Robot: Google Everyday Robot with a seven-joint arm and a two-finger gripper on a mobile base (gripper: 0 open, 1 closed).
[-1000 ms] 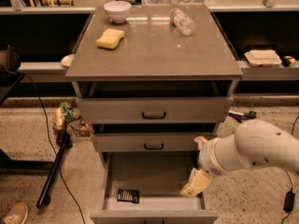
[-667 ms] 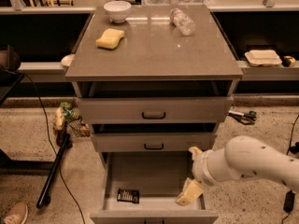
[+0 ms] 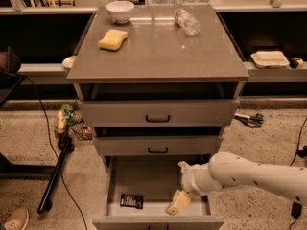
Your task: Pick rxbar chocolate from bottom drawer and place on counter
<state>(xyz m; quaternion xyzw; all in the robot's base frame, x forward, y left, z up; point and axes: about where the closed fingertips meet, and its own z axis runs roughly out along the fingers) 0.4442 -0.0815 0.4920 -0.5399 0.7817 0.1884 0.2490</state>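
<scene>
Camera view: the pale two-finger gripper [image 3: 178, 202] has slid left and lower into the deep grey bottom drawer [image 3: 148, 178].
The flat black-wrapped rxbar chocolate [image 3: 131, 201] lies unmoved at the drawer's front left, near the gripper but apart from it. The gripper is released. The grasp looks imminent; the glossy grey-brown counter [image 3: 158, 56] awaits.

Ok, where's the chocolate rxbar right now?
In the camera view, the rxbar chocolate lies in the open bottom drawer, front left corner, with the hand to its right.
</scene>
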